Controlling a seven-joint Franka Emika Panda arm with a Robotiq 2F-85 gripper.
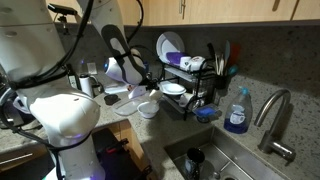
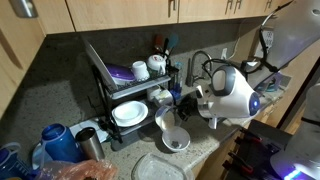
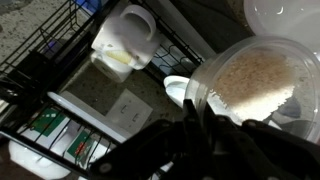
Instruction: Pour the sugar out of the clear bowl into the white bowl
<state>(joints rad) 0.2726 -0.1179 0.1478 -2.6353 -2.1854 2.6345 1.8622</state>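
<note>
In front of the black wire rack [image 2: 125, 92], whose shelves carry white dishes, a wide pale plate [image 2: 158, 168] lies flat on the counter, farther out from the rack than the bowls. Between that plate and the rack stands the white bowl [image 2: 176, 141], round, plain and upright; what is inside it I cannot tell. My pincer [image 3: 197, 118] is clamped together on the rim of the clear bowl [image 3: 250, 85] and holds it off the counter, just above the white bowl and near the rack's front. In an exterior view the clear bowl [image 2: 166, 121] hangs tilted. Seen from my wrist it is see-through with a greyish rim. The sugar [image 3: 252, 80] inside it is a pale, grainy layer spread across the bottom.
</note>
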